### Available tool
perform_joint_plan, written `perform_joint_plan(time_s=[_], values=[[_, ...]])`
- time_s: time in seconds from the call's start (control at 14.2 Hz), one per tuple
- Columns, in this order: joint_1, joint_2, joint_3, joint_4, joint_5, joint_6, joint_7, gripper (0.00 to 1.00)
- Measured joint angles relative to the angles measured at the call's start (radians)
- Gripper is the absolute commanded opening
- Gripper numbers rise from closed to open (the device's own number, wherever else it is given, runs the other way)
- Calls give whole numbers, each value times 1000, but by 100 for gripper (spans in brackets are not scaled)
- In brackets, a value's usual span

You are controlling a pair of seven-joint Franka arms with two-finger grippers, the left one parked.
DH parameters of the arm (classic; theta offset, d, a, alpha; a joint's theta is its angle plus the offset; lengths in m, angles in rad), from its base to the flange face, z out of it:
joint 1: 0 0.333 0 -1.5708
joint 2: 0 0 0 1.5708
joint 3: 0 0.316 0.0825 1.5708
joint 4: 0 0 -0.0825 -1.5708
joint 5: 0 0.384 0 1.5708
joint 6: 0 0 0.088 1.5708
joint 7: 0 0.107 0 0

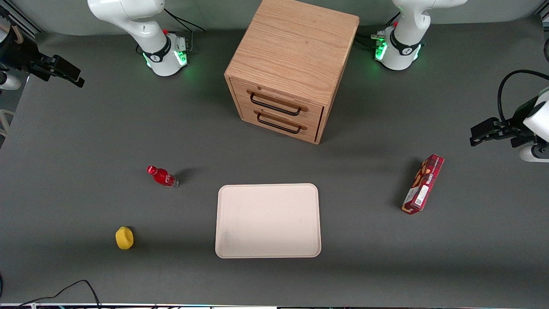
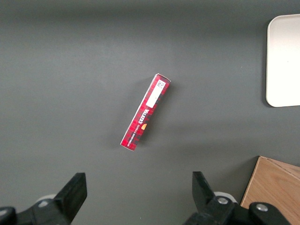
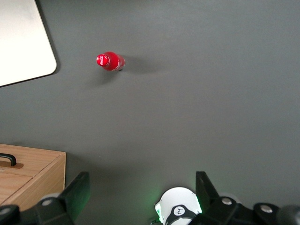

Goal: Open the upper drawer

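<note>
— Over the working arm's end of the table my gripper [image 1: 72,77] hangs wide open, well apart from the oak cabinet [image 1: 296,47]
— And the upper drawer [image 1: 279,99]?
— Shut, farther from the front camera than the tray [image 1: 268,221]. Stiff wood, probably light; I'd pinch the thin wire handle [image 1: 274,107] at its middle

Dark grey tabletop [image 1: 85,141], seemingly matte.
</note>
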Motion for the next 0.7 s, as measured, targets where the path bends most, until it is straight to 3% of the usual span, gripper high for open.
perform_joint_plan(time_s=[0.42,0.7], values=[[0,0,1,14,0,-6,-3,100],[7,5,33,40,19,-7,-133,100]])
